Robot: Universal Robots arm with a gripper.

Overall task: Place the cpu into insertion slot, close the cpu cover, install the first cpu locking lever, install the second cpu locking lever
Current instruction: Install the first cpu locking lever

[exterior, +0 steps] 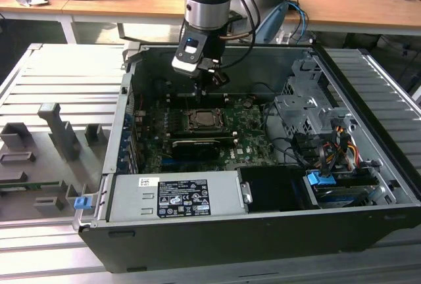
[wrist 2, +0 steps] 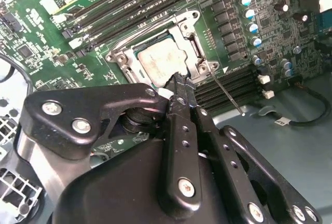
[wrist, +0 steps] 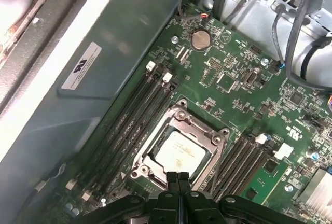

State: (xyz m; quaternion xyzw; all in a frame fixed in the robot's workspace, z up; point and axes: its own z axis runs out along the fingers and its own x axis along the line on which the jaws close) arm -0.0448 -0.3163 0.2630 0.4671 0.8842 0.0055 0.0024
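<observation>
The cpu (wrist: 179, 151) sits in the insertion slot (wrist: 139, 171) under the lowered cpu cover (wrist: 171, 125), the gripper (wrist: 179, 176) at its edge with fingers (wrist: 173, 183) together, and one locking lever (wrist 2: 226, 93) apparently unlatched.

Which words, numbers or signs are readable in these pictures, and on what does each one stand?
Nothing reads with certainty.
White label on the power supply: print too small.
Grey sticker on the case wall: blurred.
White markings on the motherboard: too small.
Tag on a cable: too small.
cpu: faint marks, unreadable.
</observation>
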